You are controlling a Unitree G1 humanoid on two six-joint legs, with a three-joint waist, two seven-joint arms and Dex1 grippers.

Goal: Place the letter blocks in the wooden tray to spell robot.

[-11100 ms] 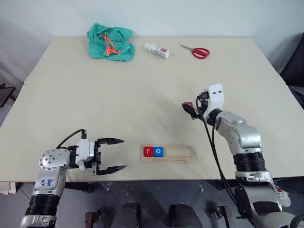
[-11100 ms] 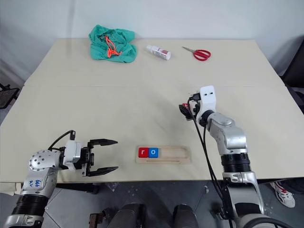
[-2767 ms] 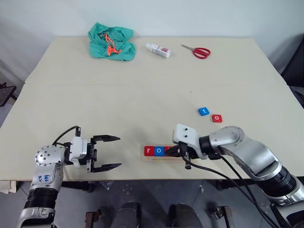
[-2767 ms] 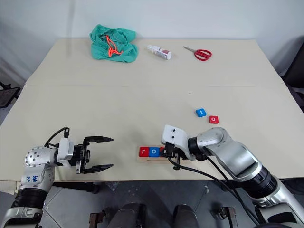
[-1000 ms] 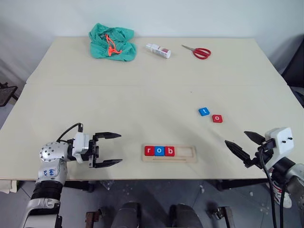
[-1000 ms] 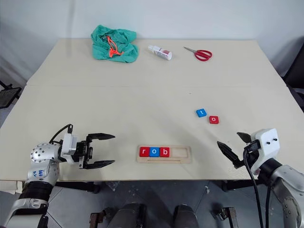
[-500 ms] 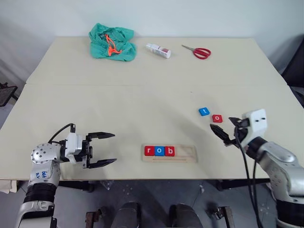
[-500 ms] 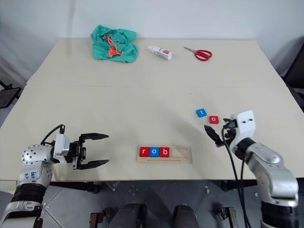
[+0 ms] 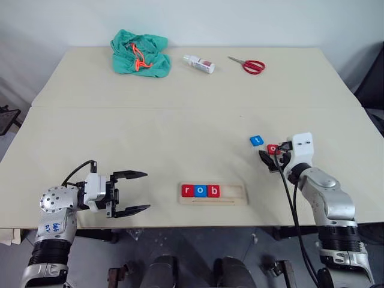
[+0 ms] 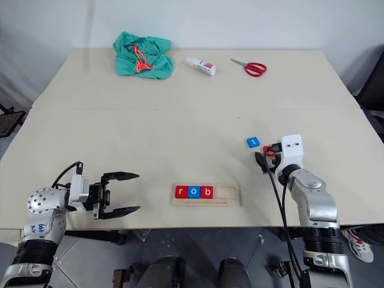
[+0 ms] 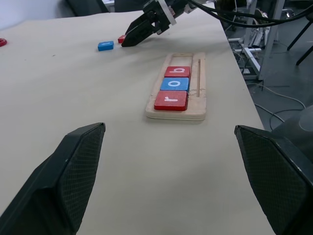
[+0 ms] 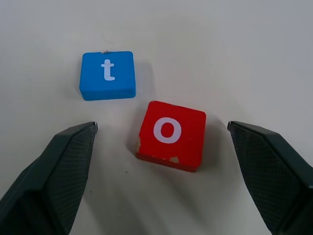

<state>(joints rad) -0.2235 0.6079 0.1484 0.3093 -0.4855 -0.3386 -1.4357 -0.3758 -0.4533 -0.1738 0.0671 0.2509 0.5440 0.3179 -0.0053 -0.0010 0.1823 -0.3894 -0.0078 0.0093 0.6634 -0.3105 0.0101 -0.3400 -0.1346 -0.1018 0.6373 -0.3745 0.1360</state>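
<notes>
three letter blocks (image 9: 201, 191) sit in the wooden tray (image 9: 234, 194); right gripper (image 12: 161, 142) spread around red o (image 12: 169, 134), left gripper (image 9: 137, 192) released.

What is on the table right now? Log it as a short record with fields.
tray: holds red r, blue o, red b; other slots empty
loose blocks: blue t, red o, on the table
right gripper: open, around the red o, not closed on it
left gripper: open, empty
far edge: green cloth, small bottle, scissors
</notes>
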